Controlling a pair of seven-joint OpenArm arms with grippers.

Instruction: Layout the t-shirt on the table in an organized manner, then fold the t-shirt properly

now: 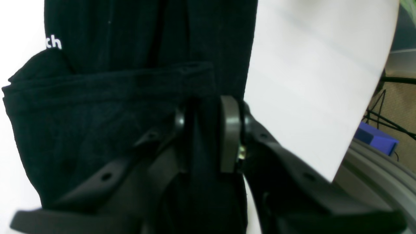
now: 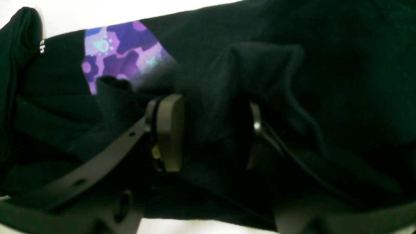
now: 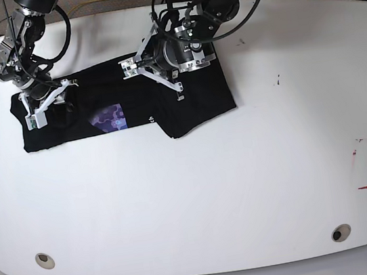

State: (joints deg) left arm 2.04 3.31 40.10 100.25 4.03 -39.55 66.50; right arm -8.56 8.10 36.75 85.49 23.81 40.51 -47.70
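The black t-shirt (image 3: 196,105) lies as a long band on the far left part of the white table (image 3: 211,188), with a purple print patch (image 3: 109,117) showing. My left gripper (image 3: 153,80) hovers low over the shirt's right half. In the left wrist view its jaws (image 1: 204,130) stand apart, with the t-shirt (image 1: 97,113) running between them and the table (image 1: 308,81) beside it. My right gripper (image 3: 49,105) is at the shirt's left end. The right wrist view shows this gripper (image 2: 213,130) part open, with folds of the t-shirt (image 2: 325,65) between its jaws, next to the purple print (image 2: 120,48).
Two round grey grommets (image 3: 44,260) (image 3: 340,232) sit near the table's front edge. A red-outlined rectangle mark (image 3: 366,164) is at the right. Beyond the table edge, a blue object (image 1: 377,138) and dark cables lie on the floor.
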